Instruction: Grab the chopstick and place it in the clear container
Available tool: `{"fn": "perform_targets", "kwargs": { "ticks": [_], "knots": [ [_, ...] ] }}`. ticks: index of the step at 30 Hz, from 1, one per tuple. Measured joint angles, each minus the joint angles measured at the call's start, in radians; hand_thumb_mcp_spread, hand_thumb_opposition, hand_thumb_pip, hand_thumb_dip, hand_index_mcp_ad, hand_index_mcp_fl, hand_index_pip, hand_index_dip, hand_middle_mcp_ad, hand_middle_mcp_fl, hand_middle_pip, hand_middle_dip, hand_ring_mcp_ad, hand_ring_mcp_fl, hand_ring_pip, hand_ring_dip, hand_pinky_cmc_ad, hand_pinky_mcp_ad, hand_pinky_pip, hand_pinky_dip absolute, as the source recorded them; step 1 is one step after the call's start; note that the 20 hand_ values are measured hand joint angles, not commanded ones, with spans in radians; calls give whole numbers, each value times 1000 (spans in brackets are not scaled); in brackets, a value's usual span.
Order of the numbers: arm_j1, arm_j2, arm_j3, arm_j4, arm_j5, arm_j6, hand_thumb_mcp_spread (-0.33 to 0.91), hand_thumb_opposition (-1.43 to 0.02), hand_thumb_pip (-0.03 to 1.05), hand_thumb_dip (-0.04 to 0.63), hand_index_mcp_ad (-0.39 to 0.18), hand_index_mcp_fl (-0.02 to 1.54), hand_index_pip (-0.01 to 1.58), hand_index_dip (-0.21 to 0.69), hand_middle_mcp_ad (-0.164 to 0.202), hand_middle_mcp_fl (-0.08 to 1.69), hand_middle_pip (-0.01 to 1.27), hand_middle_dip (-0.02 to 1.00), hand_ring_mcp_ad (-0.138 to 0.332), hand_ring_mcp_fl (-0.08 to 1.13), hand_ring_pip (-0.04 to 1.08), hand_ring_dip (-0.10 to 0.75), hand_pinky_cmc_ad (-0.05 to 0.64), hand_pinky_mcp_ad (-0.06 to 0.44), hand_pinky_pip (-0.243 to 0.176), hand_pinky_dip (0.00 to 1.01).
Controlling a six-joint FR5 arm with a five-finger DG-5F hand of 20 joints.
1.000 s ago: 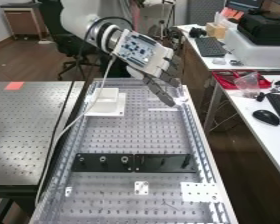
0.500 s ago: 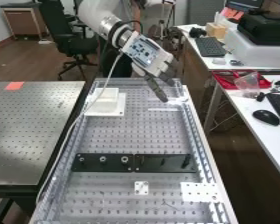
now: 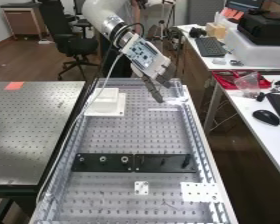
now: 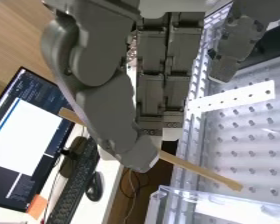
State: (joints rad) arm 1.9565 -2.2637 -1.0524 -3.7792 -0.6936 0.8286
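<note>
The grasp looks made, and the placing is the step in hand. The hand (image 3: 152,89) pinches the chopstick (image 4: 204,172), which slants out on both sides of the grip above the far end of the desk (image 3: 134,135), with the white box (image 3: 106,97) at nine o'clock from the fingertips. One end appears near the clear container (image 4: 170,192); the next move calls for lining it up over the opening, lowering, then letting go.
</note>
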Motion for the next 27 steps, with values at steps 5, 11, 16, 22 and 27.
{"fn": "perform_targets", "kwargs": {
  "ticks": [5,11,16,22,27],
  "knots": [
    [-2,-10,26,-27,-28,57,674,-1112,639,281,-150,942,1052,-24,31,995,618,543,-54,888,68,531,407,312,21,260],
    [-10,-19,50,-56,-69,98,670,-1112,644,284,-147,942,1049,-14,31,991,618,543,-52,897,68,532,410,312,2,276],
    [-11,-26,69,-74,-82,85,670,-1112,644,284,-147,942,1054,-2,31,995,618,543,-52,897,66,532,410,312,2,300],
    [-8,-41,89,-90,-123,53,670,-1112,644,284,-150,944,1038,3,31,998,632,543,-52,897,72,531,410,312,2,307],
    [-6,-51,91,-93,-150,59,670,-1112,644,284,-147,949,1040,3,33,995,632,536,-52,897,70,534,426,314,5,323]
  ]
}}
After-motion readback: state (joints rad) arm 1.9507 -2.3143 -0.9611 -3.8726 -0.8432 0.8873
